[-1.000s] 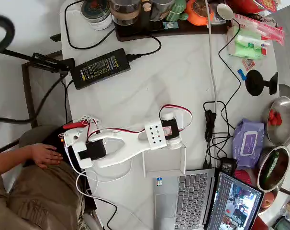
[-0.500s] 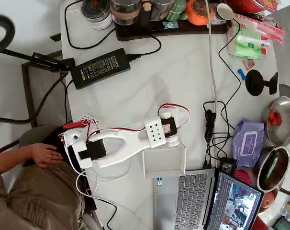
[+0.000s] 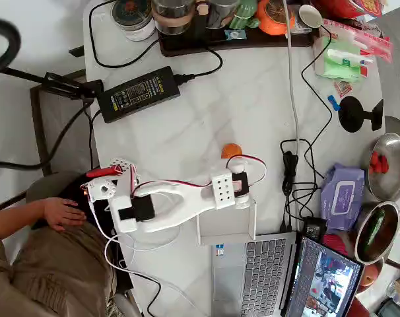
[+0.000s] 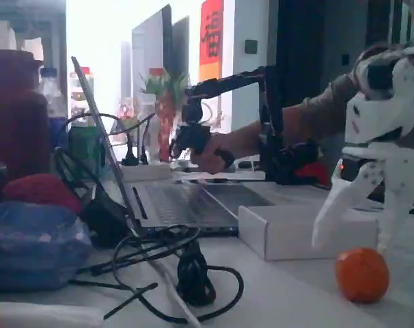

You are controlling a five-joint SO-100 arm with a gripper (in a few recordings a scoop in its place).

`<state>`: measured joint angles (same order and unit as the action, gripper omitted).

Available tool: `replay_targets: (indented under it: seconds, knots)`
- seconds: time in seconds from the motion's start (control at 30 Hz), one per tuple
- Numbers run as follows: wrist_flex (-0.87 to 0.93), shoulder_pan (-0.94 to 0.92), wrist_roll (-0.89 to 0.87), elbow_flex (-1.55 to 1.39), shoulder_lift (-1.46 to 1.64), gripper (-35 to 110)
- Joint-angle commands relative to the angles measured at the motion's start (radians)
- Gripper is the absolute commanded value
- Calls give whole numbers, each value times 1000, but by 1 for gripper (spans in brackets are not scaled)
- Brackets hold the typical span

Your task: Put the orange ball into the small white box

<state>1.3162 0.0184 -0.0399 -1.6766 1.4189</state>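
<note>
1 ball (image 4: pixel 361 275) sits on the table (image 3: pixel 253 99), just beside the box (image 3: pixel 226 221) on its far side. Our gripper (image 4: pixel 350 240) hangs just behind it, fingers spread, holding nothing. We judge the ball light, firm and prone to roll, so we would pinch across its widest middle.

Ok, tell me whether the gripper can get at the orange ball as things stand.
Probably yes. The orange ball lies bare on the table, just past the gripper, whose open fingers stand right behind it in the fixed view. Nothing lies between them; the small white box sits on the arm's other side.
</note>
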Motion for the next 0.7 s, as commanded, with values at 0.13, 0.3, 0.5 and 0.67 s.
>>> replay_targets:
  seconds: [0.13,0.3,0.5,0.67]
  knots:
    - [-11,18,-12,-9,-71,36]
    - [-11,71,-12,-9,-74,36]
    - [-11,144,-23,0,-74,36]
    - [-11,124,-15,-2,-74,36]
